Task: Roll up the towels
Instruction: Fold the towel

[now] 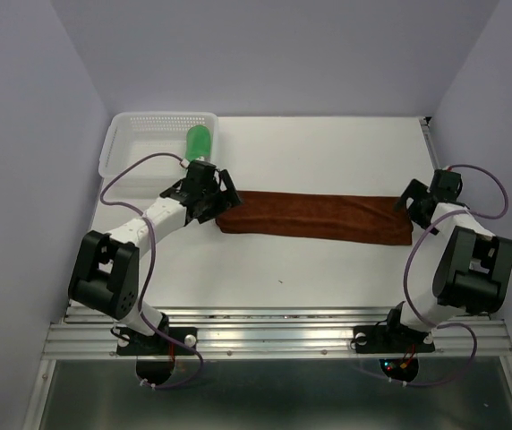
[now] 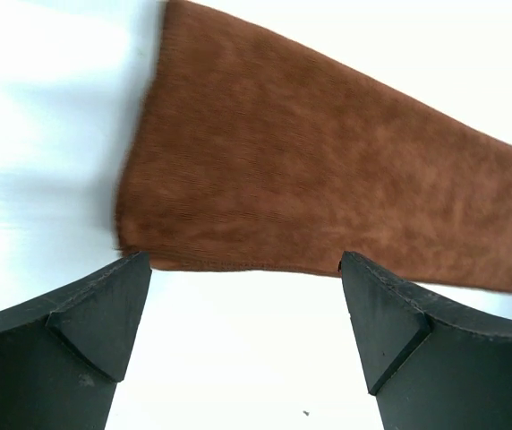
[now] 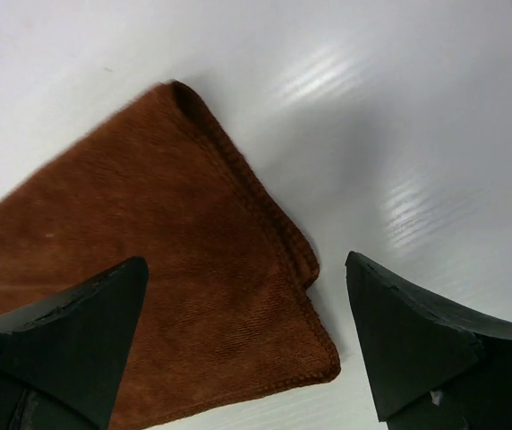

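White table top (image 1: 328, 269) boxed in by pale lavender walls (image 1: 41, 90). The rust-brown cloth towel (image 1: 319, 215) is folded into a long flat strip that runs left to right across the middle of the table. The left gripper (image 1: 220, 195) sits at the strip's left end with its jaws spread wide and nothing in them; the towel edge lies right at its fingertips. The right gripper (image 1: 414, 204) is over the right end, also wide open and empty, with one finger above the cloth corner. The bright green towel (image 1: 199, 141) looks rolled up and lies at the right end of the white perforated plastic basket (image 1: 140, 134) in the far left corner.
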You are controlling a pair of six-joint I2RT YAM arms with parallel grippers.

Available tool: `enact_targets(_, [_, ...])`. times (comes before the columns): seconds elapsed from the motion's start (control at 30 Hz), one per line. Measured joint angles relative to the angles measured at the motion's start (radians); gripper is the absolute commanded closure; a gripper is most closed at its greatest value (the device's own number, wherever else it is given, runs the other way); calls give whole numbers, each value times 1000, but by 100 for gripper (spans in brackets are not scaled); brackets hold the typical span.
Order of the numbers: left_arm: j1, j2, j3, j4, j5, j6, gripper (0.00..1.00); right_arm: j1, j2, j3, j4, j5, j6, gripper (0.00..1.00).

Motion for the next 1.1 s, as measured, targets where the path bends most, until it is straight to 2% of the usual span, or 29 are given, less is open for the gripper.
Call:
enact_targets(0.13, [48, 0, -11, -27, -47, -3, 1, 0, 87, 0, -31, 25, -4, 17])
enact_targets(0.2, [84, 2, -32, -29, -63, -8, 8, 1, 114, 10, -33, 21, -14, 20])
enact_targets(0.27, [107, 11, -47, -30, -74, -12, 19, 1, 127, 23, -33, 13, -20, 24])
enact_targets(0.37, [106, 48, -50, -15, -72, -13, 30, 0, 146, 39, -27, -5, -34, 35])
enact_targets(0.57, [101, 140, -55, 26, -30, -11, 38, -5, 150, 40, -19, -30, -51, 51])
enact_targets(0.7, [95, 149, -60, 68, -18, -13, 58, -7, 150, 37, -14, -61, -56, 72])
enact_targets(0.73, [87, 156, -61, 76, -15, -11, 67, -6, 150, 35, -12, -68, -56, 78])
enact_targets(0.77, [81, 163, -61, 83, -11, -16, 71, -7, 150, 33, -10, -80, -55, 93])
enact_targets(0.8, [72, 171, -61, 94, -6, -13, 74, -7, 150, 31, -7, -88, -56, 99])
enact_targets(0.87, [60, 186, -61, 117, 6, -19, 85, -6, 152, 31, -5, -107, -58, 99])
enact_targets(0.97, [50, 196, -61, 138, 18, -20, 95, -6, 154, 31, 0, -114, -64, 99])
enact_targets(1.1, [41, 200, -61, 154, 27, -23, 97, -6, 154, 38, -8, -105, -74, 99])
